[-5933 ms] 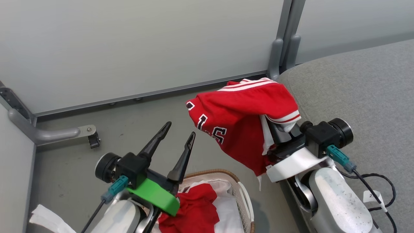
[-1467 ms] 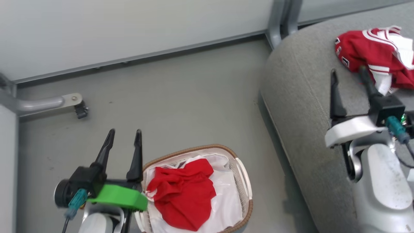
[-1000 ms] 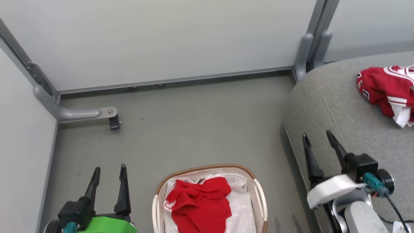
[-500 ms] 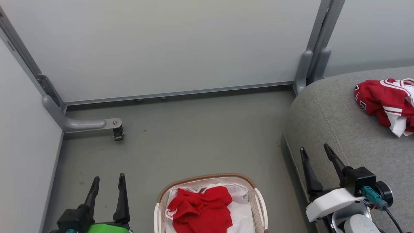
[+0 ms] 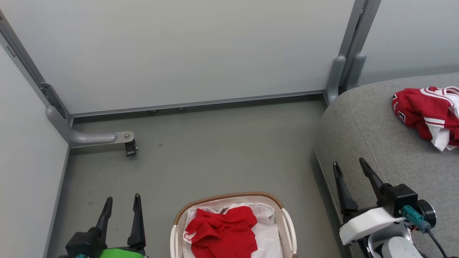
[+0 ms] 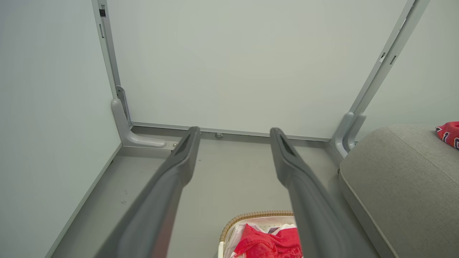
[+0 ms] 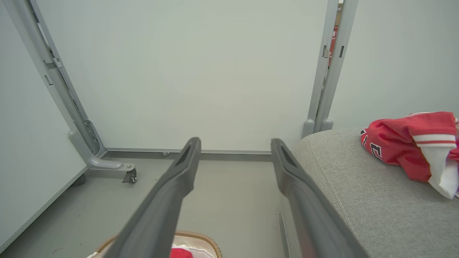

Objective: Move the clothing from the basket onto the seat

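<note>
— What do we see here?
— Red clothing (image 5: pixel 222 231) lies in the basket (image 5: pixel 229 196) on the floor (image 5: pixel 215 150); a striped red garment (image 5: pixel 417 107) rests on the seat (image 5: pixel 373 143). Our left claw (image 5: pixel 122 197) and right claw (image 5: pixel 348 162) hover spread, empty.

Open floor (image 5: pixel 215 154) runs from the basket (image 5: pixel 229 194) toward 12 o'clock, ending at the wall panels (image 5: pixel 179 53). At 10 o'clock a caster foot (image 5: pixel 107 137) juts out over the floor. At 3 o'clock the seat (image 5: pixel 365 143) rises as a block; clothing (image 5: pixel 419 107) lies on it at 2 o'clock, its nearer surface bare.
</note>
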